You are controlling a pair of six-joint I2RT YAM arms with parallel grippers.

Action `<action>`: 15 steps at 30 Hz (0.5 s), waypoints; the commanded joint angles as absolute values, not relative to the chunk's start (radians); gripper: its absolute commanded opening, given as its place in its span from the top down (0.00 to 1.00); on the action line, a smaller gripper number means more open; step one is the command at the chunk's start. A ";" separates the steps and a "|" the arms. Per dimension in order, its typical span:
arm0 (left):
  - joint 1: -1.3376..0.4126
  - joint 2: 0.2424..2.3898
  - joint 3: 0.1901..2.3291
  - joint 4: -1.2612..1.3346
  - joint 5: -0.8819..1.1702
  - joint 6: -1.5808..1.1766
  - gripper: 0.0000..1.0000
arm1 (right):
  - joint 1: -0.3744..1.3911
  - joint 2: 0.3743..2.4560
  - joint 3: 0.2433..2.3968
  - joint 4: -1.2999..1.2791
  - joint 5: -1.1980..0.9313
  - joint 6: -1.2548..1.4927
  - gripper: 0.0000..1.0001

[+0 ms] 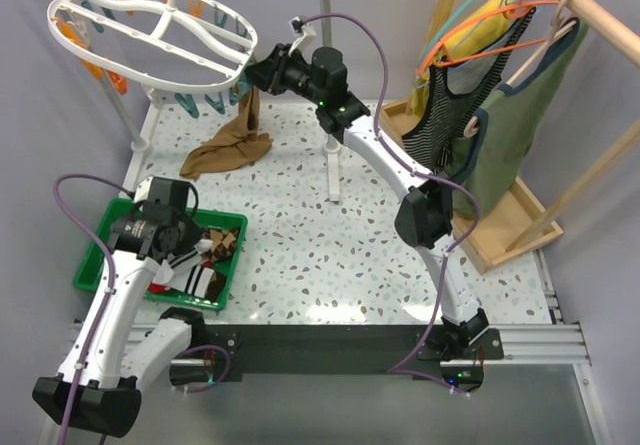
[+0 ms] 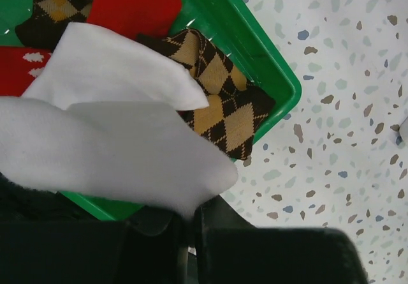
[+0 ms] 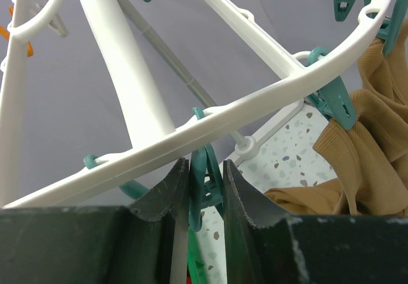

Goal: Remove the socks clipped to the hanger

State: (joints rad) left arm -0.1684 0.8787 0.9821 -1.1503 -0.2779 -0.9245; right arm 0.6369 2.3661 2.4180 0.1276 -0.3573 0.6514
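right tool (image 3: 205, 166) on clip (image 3: 203, 194), under hanger rim (image 3: 268, 96)

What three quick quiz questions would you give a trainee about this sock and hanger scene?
1. True or false: the tan sock hangs clipped to the white drying hanger.
2. What sits between the right pincer's fingers? A teal clip; B orange clip; C red sock.
3. Fill in: the left pincer holds a white sock above the green ____.
Key: 1 true; 2 A; 3 tray.
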 commanded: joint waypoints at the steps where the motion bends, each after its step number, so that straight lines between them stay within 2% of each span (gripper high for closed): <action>1: -0.160 0.891 1.011 -1.166 -0.334 -0.890 1.00 | 0.641 2.293 2.396 0.086 -0.354 0.646 1.00; 13: -0.150 0.922 0.994 -1.132 -0.417 -0.828 0.91 | 0.640 2.299 2.398 0.061 -0.344 0.637 1.00; 15: -0.150 0.913 1.000 -1.137 -0.431 -0.837 0.71 | 0.641 2.302 2.398 0.057 -0.345 0.643 0.99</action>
